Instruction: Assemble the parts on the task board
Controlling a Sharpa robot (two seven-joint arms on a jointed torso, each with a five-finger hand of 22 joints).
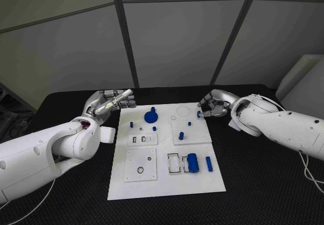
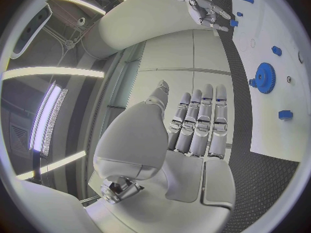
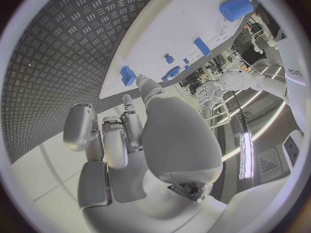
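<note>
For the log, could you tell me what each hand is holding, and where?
The right hand holds nothing yet, its fingers by a small blue part at the board's edge; the left hand holds nothing.

The white task board (image 1: 165,185) is laid flat on the table's middle. A blue gear (image 1: 151,116) is seen at its far end, small blue pegs (image 1: 181,136) mid-board, and a blue cylinder (image 1: 193,162) lying beside a thinner rod (image 1: 209,163) nearer.

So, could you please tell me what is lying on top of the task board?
On the task board: a blue gear, a blue cylinder, several small blue parts and white sub-plates. What lies beneath the plates is covered.
</note>
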